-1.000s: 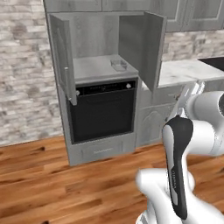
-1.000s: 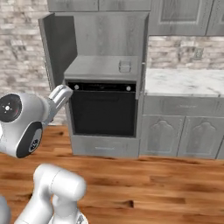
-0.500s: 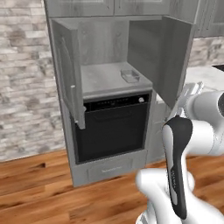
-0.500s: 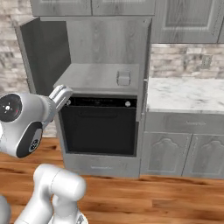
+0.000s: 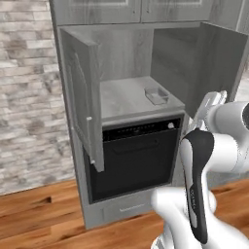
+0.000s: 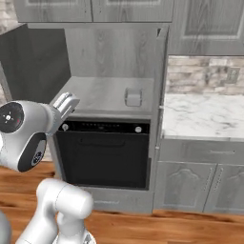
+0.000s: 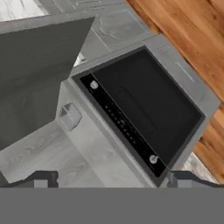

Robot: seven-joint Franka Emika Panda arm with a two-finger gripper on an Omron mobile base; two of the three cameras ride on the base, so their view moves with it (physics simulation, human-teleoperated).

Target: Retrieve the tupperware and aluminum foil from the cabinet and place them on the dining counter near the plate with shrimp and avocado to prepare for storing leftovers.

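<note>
Cabinet (image 5: 126, 92) stands with both doors swung wide, pale shelf exposed above a black built-in oven (image 5: 133, 163). Tupperware (image 5: 156, 95) sits alone on the shelf, toward its right front corner as seen from the left base camera; same container shows in the right base view (image 6: 133, 97) and as a small grey box in the hand view (image 7: 70, 116). No aluminum foil box can be made out on the shelf in these frames.

Pincer (image 6: 66, 104) is empty with jaws spread wide, tips (image 7: 41, 180) parted at the bottom of the hand view. It hangs in front of the cabinet at about shelf-edge height, well apart from the container. Judged stage: approach only, nothing retrieved yet.

Risks from here:
- right door (image 5: 204, 68) hangs close beside the arm's path; a wide elbow swing could clip it
- left door (image 5: 82, 97) narrows the opening from the other side
- container is shallow and sits near the shelf lip, so a low or skewed entry could shove it back or off the edge instead of straddling it
- translucent thin walls may flex or slip if gripped on the rim only
- hand camera is rolled, so lateral alignment is easy to misjudge
- oven knobs (image 7: 93, 85) just below the shelf edge could be struck if the pincer drops short
</note>
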